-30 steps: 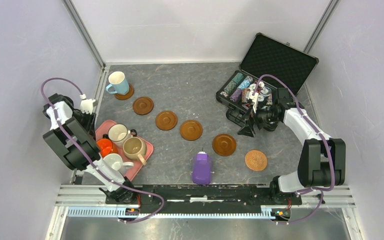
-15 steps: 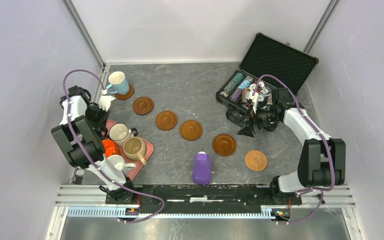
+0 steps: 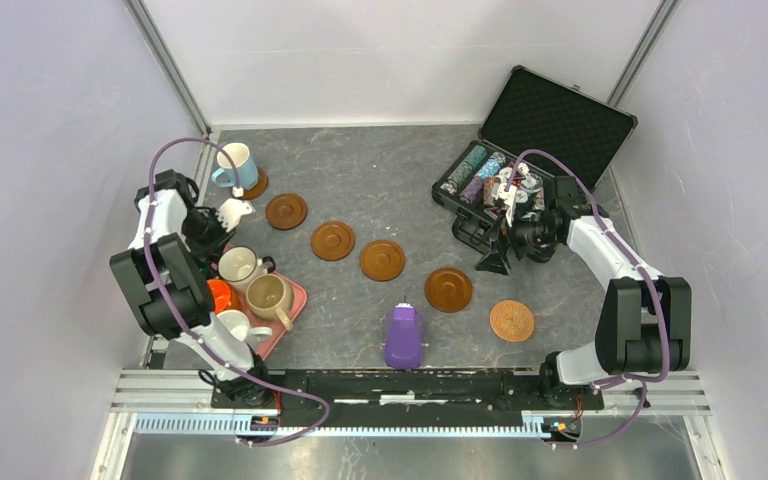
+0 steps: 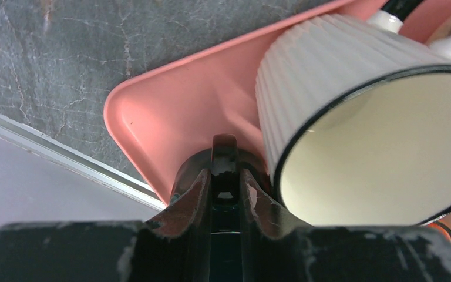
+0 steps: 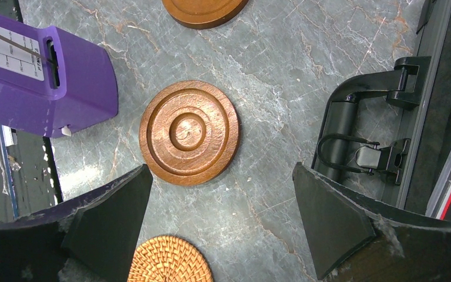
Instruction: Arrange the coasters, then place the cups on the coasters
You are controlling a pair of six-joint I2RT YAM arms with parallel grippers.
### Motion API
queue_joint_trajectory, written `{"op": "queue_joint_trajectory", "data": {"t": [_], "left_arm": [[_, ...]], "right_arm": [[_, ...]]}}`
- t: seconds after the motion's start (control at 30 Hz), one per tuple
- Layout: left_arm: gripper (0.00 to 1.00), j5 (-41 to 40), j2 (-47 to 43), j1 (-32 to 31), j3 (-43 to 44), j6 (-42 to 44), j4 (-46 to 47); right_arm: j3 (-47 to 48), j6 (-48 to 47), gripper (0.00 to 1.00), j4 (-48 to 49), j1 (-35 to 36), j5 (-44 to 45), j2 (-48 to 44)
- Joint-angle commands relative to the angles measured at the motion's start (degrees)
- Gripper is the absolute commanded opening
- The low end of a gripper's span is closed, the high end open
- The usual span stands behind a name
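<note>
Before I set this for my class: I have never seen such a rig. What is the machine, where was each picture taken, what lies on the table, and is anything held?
Two robot arms are bolted at the table's near edge, each ending in a two-finger gripper. One picture looks down from above; the other two come from cameras on the wrists. On the table lie wooden coasters, a woven coaster, a purple device, an open case of chips and a pink tray of mugs; a light blue mug stands on a coaster. The left gripper is shut on a dark glossy thing, probably a mug's handle, beside a ribbed cream mug. The right gripper hangs open near a wooden coaster, holding nothing.
</note>
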Motion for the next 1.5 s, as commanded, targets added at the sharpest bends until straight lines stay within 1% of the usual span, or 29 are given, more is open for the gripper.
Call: {"op": "queue_joint_trajectory", "data": {"t": [0.0,0.2,0.3,0.33,0.4,0.43,0.47,0.5,0.57,0.6,0.63,0.73,0.87,0.97,1.1,1.2,1.33,1.47], "left_arm": [[0.26,-0.9,-5.2,-0.1,-1.7,10.1,-1.6],[0.63,-0.6,-8.8,0.2,-0.6,6.6,-2.0],[0.76,0.5,-11.6,0.7,-0.8,3.6,-2.0],[0.81,0.6,-12.3,0.8,-0.9,1.4,-1.1],[0.87,0.3,-13.7,1.4,0.0,-7.7,2.4],[0.88,0.5,-13.9,2.2,0.9,-11.5,2.9],[0.88,0.5,-14.2,3.1,2.2,-17.0,3.3],[0.99,1.0,-14.3,3.9,3.7,-22.7,3.1],[1.0,2.9,-15.4,5.5,5.3,-30.3,1.2],[1.0,2.9,-16.7,5.9,5.1,-35.7,1.6],[1.0,1.4,-18.4,6.2,3.9,-42.0,3.0],[1.0,-4.0,-24.0,6.1,-1.2,-56.2,6.9],[1.0,-12.4,-28.7,6.1,-7.8,-67.5,9.7],[1.0,-16.1,-28.9,6.4,-10.1,-73.3,8.7],[1.0,-20.1,-27.7,7.5,-10.6,-81.4,7.7],[1.0,-21.4,-27.2,8.2,-11.2,-86.6,6.6],[1.0,-20.3,-26.3,8.8,-13.0,-90.7,6.7],[1.0,-18.6,-23.2,9.1,-12.9,-93.6,6.6]], "right_arm": [[0.5,-0.8,0.98,-0.2,-0.3,-1.4,-1.3],[0.5,-1.2,0.98,-0.6,-0.2,-1.3,-1.5],[0.6,-1.6,0.98,-0.9,-0.2,-1.3,-1.4],[0.6,-1.6,0.98,-1.0,-0.2,-1.3,-1.4],[0.9,-1.6,0.98,-1.1,-0.2,-1.5,-1.3],[1.0,-1.6,0.98,-1.3,-0.2,-1.6,-1.4],[1.1,-1.5,0.98,-1.3,-0.2,-1.5,-1.3],[1.2,-1.5,0.98,-1.4,-0.2,-1.5,-1.2],[1.5,-1.4,0.98,-1.6,-0.2,-1.5,-1.0],[1.8,-1.4,0.98,-1.7,-0.2,-1.5,-0.7],[2.1,-1.4,0.98,-1.9,-0.2,-1.6,-0.5],[2.6,-1.1,0.98,-2.4,-0.2,-2.1,0.1],[3.1,-0.3,0.98,-2.2,-0.2,-2.7,0.4],[3.1,-0.2,0.98,-2.3,-0.2,-2.6,0.5],[3.2,-0.4,0.98,-2.6,-0.2,-2.1,0.7],[3.3,-0.7,0.98,-2.9,-0.2,-1.8,0.5],[3.0,-0.9,0.98,-3.0,-0.2,-1.8,0.6],[2.9,-1.2,0.98,-3.1,-0.2,-1.8,0.6]]}}
